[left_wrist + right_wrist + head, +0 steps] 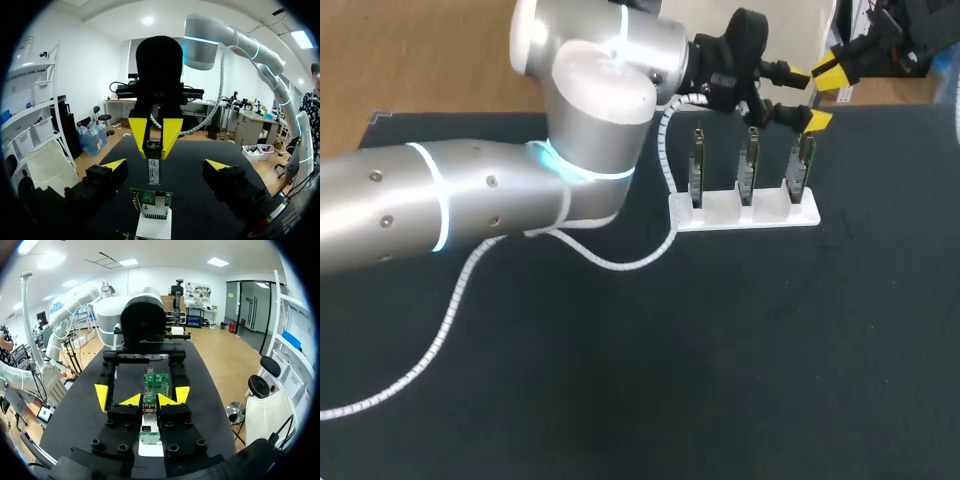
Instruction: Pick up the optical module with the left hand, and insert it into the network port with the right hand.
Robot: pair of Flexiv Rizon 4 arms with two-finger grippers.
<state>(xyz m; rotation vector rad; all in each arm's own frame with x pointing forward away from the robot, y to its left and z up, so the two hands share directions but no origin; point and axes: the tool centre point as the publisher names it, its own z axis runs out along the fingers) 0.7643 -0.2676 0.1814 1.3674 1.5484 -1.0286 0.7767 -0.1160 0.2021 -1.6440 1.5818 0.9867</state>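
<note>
The black desk (720,350) fills the head view, matte and dark. Across it my left arm (470,200) lies nearly level, coming in from the left, bending at a thick silver elbow and running towards the far right corner, with a white spiral-wrapped cable (450,310) trailing from it over the desk. Its left gripper (166,166) is released, the two yellow-tipped fingers spread wide to either side of the end card. My right arm (260,55) arches in from the far side, and the right gripper (153,145) points down at a slant, facing the left one, its yellow tips clenched on the top end of the optical module (153,172). Below them a white holder (750,212) rests on the desk with three green network cards (748,165) standing upright in a row. The module hangs upright between the left gripper's open fingers, its lower end just above the top edge of the end card (151,204), not touching it. A small pale label on the module carries print too fine to read.
</note>
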